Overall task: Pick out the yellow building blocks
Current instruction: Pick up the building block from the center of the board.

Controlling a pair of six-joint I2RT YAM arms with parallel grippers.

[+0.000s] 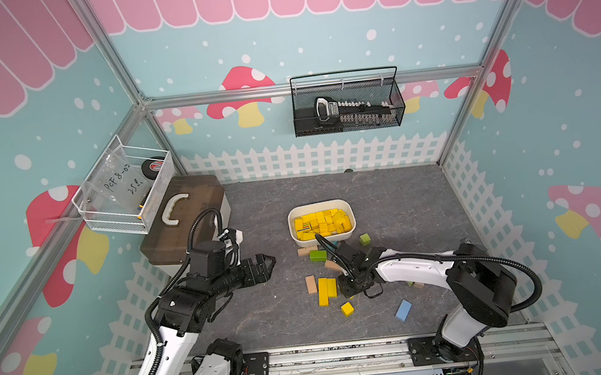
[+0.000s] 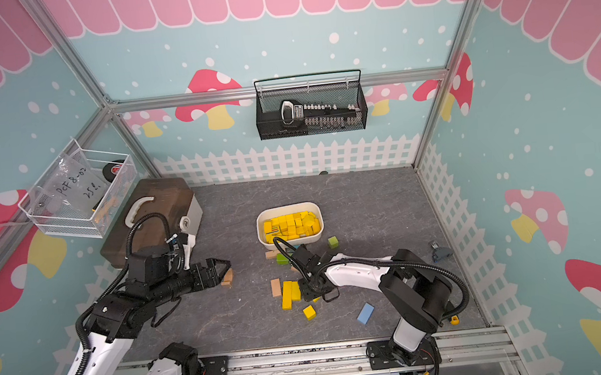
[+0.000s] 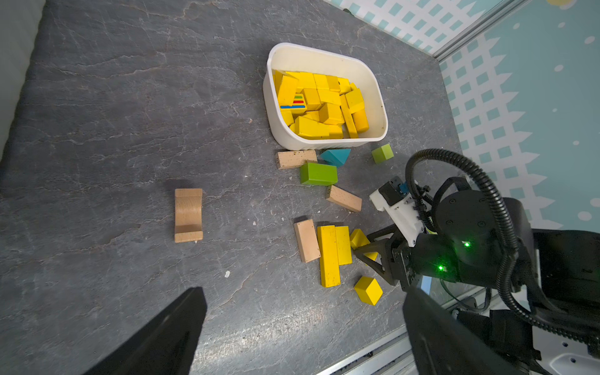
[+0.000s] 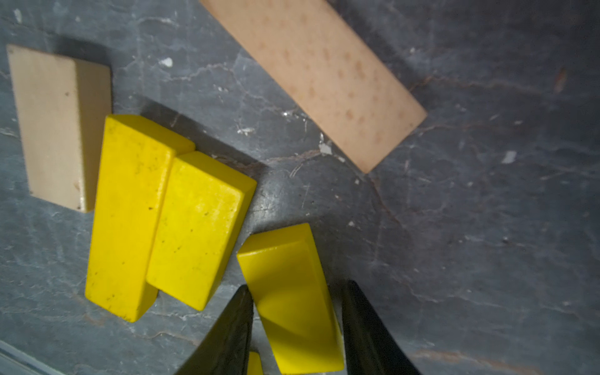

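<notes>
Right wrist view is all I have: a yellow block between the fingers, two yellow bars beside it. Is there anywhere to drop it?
Observer: Yes, a white bin, already heaped with yellow blocks.
Operator: Any loose yellow ones out of my sight?
Observer: One yellow cube, lying alone, nearer the robot's base than the bars.
Operator: What's the left gripper doing?
Observer: The left gripper is open and holds nothing.
</notes>
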